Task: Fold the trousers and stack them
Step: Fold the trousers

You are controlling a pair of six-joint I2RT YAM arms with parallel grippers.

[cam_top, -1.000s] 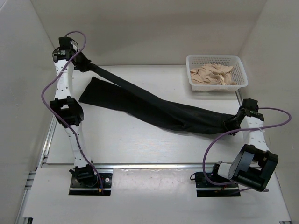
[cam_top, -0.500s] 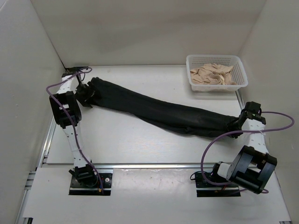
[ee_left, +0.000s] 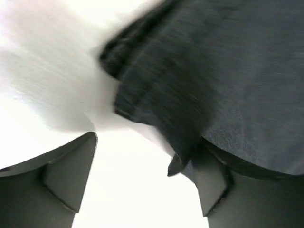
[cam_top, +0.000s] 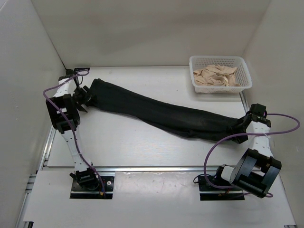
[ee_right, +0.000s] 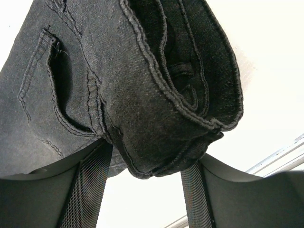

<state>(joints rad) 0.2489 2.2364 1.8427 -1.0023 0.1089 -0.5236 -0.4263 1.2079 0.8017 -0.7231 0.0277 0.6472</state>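
The left claw [ee_left: 148,140] stands open, its two fingers spread wide with bare table [cam_top: 123,142] showing in the gap. It grips nothing. The leg end of the trousers [cam_top: 161,114] lies just ahead of this claw, and in the wrist view a hemmed edge of the black cloth drapes over the tip of the finger on the right side of the picture, while the other finger is apart from the cloth. That view is blurred, so finer detail of the hem is not clear.

From the left claw the trousers run as one long, narrow, dark band flat across the table to the right claw [ee_right: 147,156], the legs lying one upon the other. The waistband end sits between the right claw's fingers, bunched into a thick roll with seams and a pocket opening showing just above the fingers. The cloth fills the gap and touches both fingers, but I cannot tell whether the claw is pressing it or only resting around it.

Beyond the right claw, toward the back wall and well apart from the trousers, stands a white basket [cam_top: 247,78] with beige cloth [cam_top: 216,76] heaped inside.
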